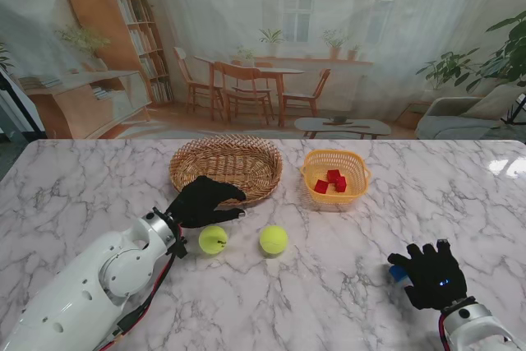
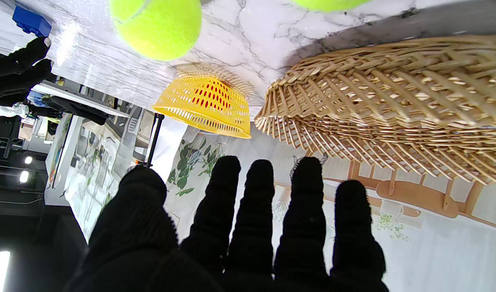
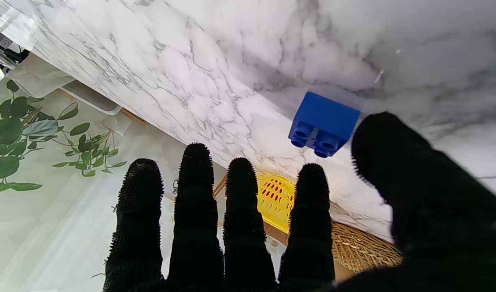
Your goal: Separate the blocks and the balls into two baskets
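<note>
Balls first: two lie on the marble, one point(image 1: 213, 240) just beside my left hand point(image 1: 203, 201) on the side nearer to me, the other point(image 1: 274, 240) a little to its right; the wicker basket point(image 1: 226, 166) sits just beyond my left fingers point(image 2: 259, 190) and looks bare of balls; the yellow basket point(image 1: 335, 177) to its right holds red blocks point(image 1: 331, 182); a blue block point(image 1: 398, 273) rests on the table just at the left edge of my right hand point(image 1: 433, 277).

Both my hands are spread and hold nothing; the left hovers over the near rim of the wicker basket, fingers straight and apart; the right hangs over the table with the blue block beside its thumb point(image 3: 398, 162), not clasped.

Risks as I judge them: the balls are round and free, so a careless sweep of my left hand could knock the near one and send it rolling, perhaps into its neighbour or toward the table edge; my left fingers are close to the wicker rim, so a low move might catch it and drag the basket; the blue block is small and sits off to the thumb side, so closing my right hand where it is could pinch it at a corner and flick it away, or close on nothing; it must go to the yellow basket, not the wicker one, which lies nearby.
</note>
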`<state>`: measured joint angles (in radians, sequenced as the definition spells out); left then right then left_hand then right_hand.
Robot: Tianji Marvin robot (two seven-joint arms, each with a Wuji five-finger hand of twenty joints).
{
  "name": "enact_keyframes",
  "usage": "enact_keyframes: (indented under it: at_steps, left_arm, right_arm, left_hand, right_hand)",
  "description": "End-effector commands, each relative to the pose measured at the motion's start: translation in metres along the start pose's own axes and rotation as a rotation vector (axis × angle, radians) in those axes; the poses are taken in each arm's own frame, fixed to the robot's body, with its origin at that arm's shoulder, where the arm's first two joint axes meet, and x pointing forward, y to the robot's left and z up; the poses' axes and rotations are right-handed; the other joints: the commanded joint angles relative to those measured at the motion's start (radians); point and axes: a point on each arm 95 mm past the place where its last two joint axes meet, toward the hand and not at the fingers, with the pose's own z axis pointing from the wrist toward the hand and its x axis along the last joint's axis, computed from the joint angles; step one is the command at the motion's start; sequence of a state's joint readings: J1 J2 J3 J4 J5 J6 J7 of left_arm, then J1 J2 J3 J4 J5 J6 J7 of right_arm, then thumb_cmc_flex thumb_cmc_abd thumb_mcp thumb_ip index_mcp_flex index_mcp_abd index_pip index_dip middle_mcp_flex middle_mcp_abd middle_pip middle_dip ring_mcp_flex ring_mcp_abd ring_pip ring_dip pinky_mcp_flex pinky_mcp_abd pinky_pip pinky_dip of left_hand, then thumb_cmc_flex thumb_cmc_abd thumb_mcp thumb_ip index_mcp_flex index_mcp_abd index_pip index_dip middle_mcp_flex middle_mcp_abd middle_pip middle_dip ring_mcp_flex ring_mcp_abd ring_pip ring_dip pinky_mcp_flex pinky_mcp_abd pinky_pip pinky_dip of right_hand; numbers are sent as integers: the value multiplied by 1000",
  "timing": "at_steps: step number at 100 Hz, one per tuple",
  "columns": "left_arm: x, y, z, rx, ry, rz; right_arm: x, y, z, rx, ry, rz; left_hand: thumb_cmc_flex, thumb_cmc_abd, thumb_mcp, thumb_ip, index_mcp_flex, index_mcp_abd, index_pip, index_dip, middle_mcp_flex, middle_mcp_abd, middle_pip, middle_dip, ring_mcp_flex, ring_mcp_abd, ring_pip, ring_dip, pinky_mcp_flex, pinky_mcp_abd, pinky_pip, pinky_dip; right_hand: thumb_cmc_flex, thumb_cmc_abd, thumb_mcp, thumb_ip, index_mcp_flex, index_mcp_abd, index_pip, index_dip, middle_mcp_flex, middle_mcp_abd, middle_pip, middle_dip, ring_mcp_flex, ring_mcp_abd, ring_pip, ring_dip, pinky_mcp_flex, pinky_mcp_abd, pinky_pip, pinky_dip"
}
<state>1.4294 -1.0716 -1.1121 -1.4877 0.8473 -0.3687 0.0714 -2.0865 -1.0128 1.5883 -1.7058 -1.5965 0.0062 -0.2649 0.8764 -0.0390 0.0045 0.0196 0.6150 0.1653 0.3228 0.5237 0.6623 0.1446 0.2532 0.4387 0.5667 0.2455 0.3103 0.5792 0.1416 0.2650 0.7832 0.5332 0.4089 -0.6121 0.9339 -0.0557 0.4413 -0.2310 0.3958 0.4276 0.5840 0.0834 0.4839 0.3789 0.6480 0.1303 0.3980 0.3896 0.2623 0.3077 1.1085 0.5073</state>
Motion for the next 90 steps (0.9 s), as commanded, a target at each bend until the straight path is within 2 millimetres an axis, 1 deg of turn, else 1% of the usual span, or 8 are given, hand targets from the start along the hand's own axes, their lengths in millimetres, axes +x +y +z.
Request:
enact_keyframes:
  at_steps: [1, 5, 7, 9, 19, 49, 74, 90]
  left_arm:
    - [2, 1, 0, -12, 5, 2]
    - [1, 1, 0, -12, 6, 4]
    - [1, 1, 0, -12, 5, 4]
    - [1, 1, 0, -12, 5, 4]
    - [2, 1, 0, -12, 5, 4]
    - [2, 1, 1, -9, 7, 5]
    - [1, 1, 1, -8, 6, 6]
    - [1, 2, 1, -9, 6, 5]
  right_arm:
    - [-1, -3, 1, 9, -1, -7]
    - [-1, -5, 2, 10, -2, -7]
    - [-1, -5, 2, 11, -4, -7]
    - [-2, -6, 3, 14, -6, -6]
    - [-2, -11, 5, 25, -19, 5]
    - [1, -18, 9, 24, -26, 22]
    - [5, -21, 13, 31, -29, 48]
    - [7, -25, 14, 33, -38, 56]
  left_hand:
    - [0, 46, -25, -14, 30, -18, 12, 7, 21, -11, 14, 3, 15, 0, 20, 7, -2, 18, 16, 6]
    - [0, 46, -25, -14, 30, -19, 12, 7, 22, -11, 14, 3, 15, 0, 20, 8, -2, 18, 16, 6]
    - [-1, 46, -26, -14, 31, -19, 12, 7, 21, -11, 14, 3, 14, 0, 20, 7, -2, 17, 16, 6]
    - [0, 46, -26, -14, 31, -19, 13, 7, 22, -11, 15, 3, 14, 0, 20, 7, -2, 17, 16, 6]
    - [-1, 46, -26, -14, 31, -20, 13, 7, 22, -11, 15, 4, 14, 0, 20, 8, -2, 17, 16, 6]
    - [0, 46, -26, -14, 31, -20, 16, 8, 24, -12, 18, 5, 16, -1, 22, 9, -1, 17, 19, 7]
    - [0, 46, -26, -14, 32, -21, 17, 8, 23, -12, 18, 5, 17, 0, 23, 9, -1, 16, 19, 6]
    - [0, 46, -26, -14, 31, -19, 17, 7, 24, -12, 18, 5, 17, 0, 23, 9, -1, 17, 19, 6]
  right_hand:
    - [43, -51, 33, 5, -32, -33, 5, -23, 21, -4, -19, -5, 24, 0, -59, -1, -16, 28, -12, -9]
    - [42, -52, 30, 3, -24, -36, 15, -26, 23, -4, -19, -5, 25, -3, -58, 0, -16, 28, -12, -9]
    - [42, -51, 25, 3, -29, -37, 60, -70, 22, -6, -19, -5, 25, -3, -59, 4, -16, 28, -12, -9]
    - [41, -50, 21, 2, -26, -37, 72, -80, 23, -6, -19, -5, 26, -4, -60, 5, -16, 28, -12, -8]
    - [43, -51, 9, -6, 0, -47, 98, -73, 22, -11, -18, -5, 25, -3, -59, 5, -16, 28, -12, -8]
    - [44, -47, -11, -15, 44, -71, 153, -10, 25, -14, -8, -1, 37, -11, -50, 8, -11, 27, -13, -9]
    - [61, -45, 9, -16, 96, -88, 218, 78, 21, -11, 3, 3, 36, -13, -40, 12, -6, 25, -14, -9]
    - [64, -43, 29, -22, 129, -101, 282, 159, 28, -13, 16, 7, 46, -19, -24, 18, 3, 26, -14, -8]
